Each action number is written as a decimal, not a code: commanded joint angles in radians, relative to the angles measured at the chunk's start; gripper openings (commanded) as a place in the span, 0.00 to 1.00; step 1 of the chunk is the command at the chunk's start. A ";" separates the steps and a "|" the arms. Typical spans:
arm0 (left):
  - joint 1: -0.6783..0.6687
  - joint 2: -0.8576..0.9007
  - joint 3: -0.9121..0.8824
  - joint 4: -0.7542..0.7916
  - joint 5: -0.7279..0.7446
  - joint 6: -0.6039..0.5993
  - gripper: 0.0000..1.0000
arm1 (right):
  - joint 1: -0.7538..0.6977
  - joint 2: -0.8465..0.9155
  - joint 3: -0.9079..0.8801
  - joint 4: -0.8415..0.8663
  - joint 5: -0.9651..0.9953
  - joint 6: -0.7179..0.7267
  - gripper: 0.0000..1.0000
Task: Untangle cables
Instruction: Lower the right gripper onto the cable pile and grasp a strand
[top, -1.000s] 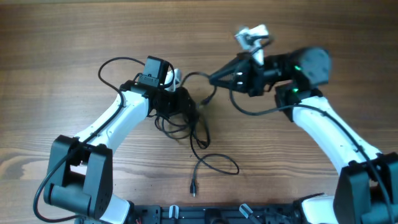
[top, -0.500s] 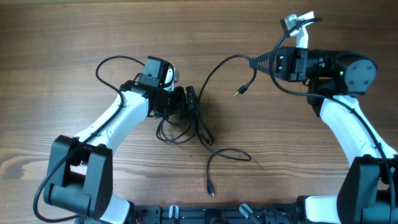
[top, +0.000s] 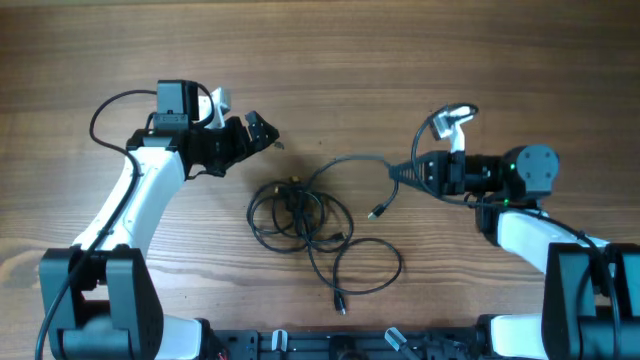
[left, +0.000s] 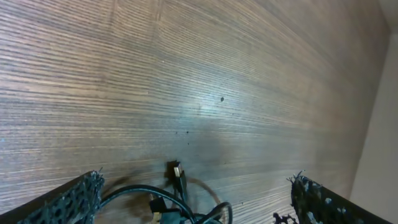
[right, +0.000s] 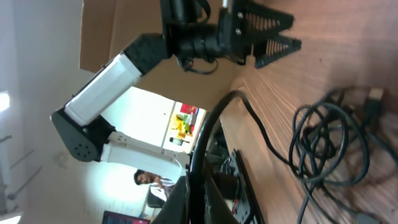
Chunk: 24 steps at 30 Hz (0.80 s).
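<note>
Between the arms, the cables (top: 298, 215) are lying in a light, limp tangle. The right gripper (top: 392, 172) is pinching one strand; the left gripper (top: 250, 143) is gaping empty, a loose outer loop probably suiting it best.

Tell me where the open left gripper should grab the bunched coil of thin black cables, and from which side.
Probably the left outer arc of the bunched coil of thin black cables, coming from above on the left gripper's side: there the loops lie flat and close together, clear of the strand the shut right gripper holds.
</note>
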<state>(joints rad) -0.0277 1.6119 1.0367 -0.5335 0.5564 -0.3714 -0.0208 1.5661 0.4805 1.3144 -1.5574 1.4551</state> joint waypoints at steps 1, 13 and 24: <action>-0.001 -0.013 -0.004 -0.008 -0.008 0.027 1.00 | 0.022 -0.001 -0.072 0.001 0.009 -0.076 0.04; -0.001 -0.013 -0.005 -0.017 -0.042 0.027 1.00 | 0.367 -0.001 -0.126 -0.502 0.431 -0.388 0.04; -0.001 -0.013 -0.005 -0.017 -0.042 0.027 1.00 | 0.712 -0.001 -0.059 -0.657 0.795 -0.436 0.07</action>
<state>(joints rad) -0.0277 1.6119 1.0367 -0.5503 0.5213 -0.3607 0.6434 1.5608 0.3862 0.6800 -0.8658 1.0672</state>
